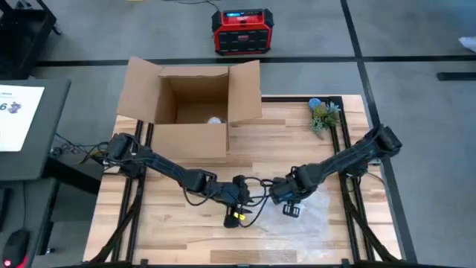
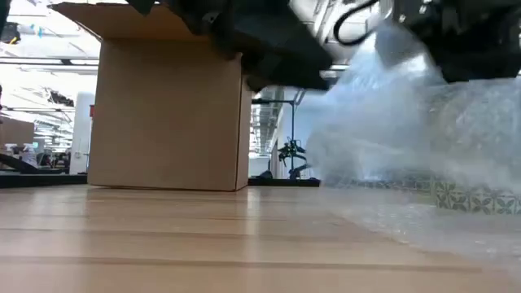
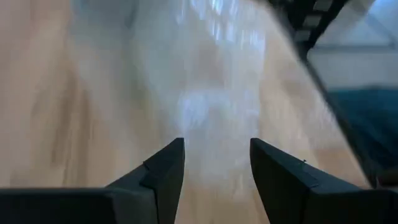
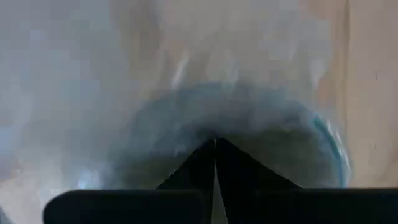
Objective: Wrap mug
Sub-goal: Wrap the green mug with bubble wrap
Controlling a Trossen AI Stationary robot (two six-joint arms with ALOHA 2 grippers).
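High view looks down on a wooden counter (image 1: 186, 231) where both arms meet near the middle: the left claw (image 1: 236, 214) and the right claw (image 1: 290, 208) sit close together at the edge of a sheet of clear bubble wrap (image 1: 312, 216) spread on the right half. An open cardboard box (image 1: 190, 100) stands at the far side with something small and pale in its bottom, a small green plant (image 1: 324, 115) lies near the far right corner, and a red and black device (image 1: 242, 31) sits on the floor beyond. The mug itself cannot be made out from above. The right wrist view supplies it: a rounded blue-rimmed mug (image 4: 249, 137) lies under the cloudy film, just ahead of that claw's fingers (image 4: 193, 168), which are pressed together with the wrap pinched between them. The left wrist view shows its own fingers (image 3: 165, 171) spread with a clear gap, nothing between them, above film and bare wood. Only the low view shows the wrap lifted off the counter into a hazy mound beneath the dark arms, with the box to its left.
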